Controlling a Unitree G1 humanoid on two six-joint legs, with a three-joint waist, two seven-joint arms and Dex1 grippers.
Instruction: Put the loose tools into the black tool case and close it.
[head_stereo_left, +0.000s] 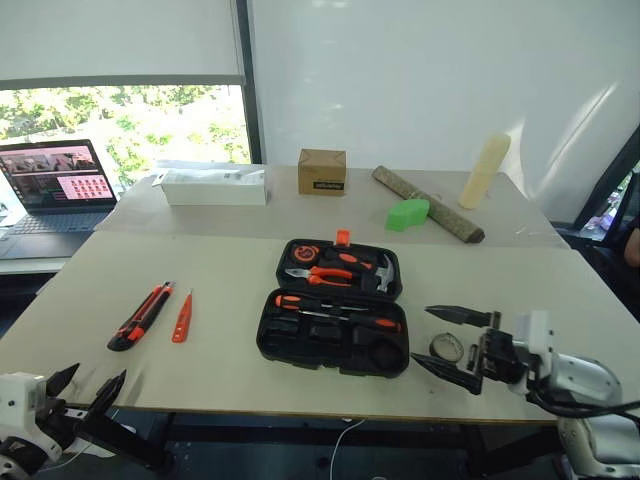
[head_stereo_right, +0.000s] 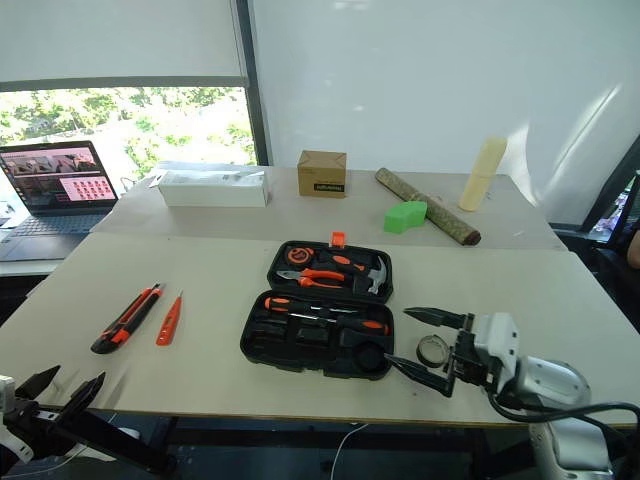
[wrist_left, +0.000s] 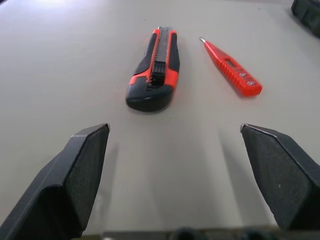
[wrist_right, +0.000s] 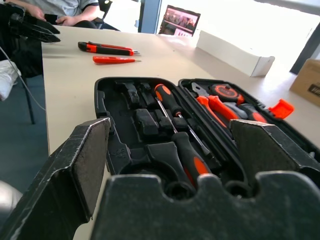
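Note:
The black tool case (head_stereo_left: 276, 338) lies open mid-table, with two orange-and-black screwdrivers (wrist_right: 168, 101) in its near half and pliers, a hammer and a tape measure in its far half. A utility knife (head_stereo_left: 142, 314) and a slim orange tester pen (head_stereo_left: 182, 317) lie side by side on the table's left. The left gripper (head_stereo_left: 95, 375) hangs open at the front left edge, pointing at the knife (wrist_left: 155, 67) and the pen (wrist_left: 231, 70). Right of the case, the right gripper (head_stereo_left: 420, 334) is open and aimed at the case. The tape roll (head_stereo_left: 447, 347) lies on the table between its fingers.
A laptop stands on a separate surface to the left, and on the back table stand a long white box (head_stereo_left: 213, 187), a cardboard box (head_stereo_left: 322, 171), a bark log (head_stereo_left: 428, 205), a green block (head_stereo_left: 407, 213) and a cream cylinder (head_stereo_left: 484, 171). A seated person (wrist_right: 65, 10) is beyond the table's left end.

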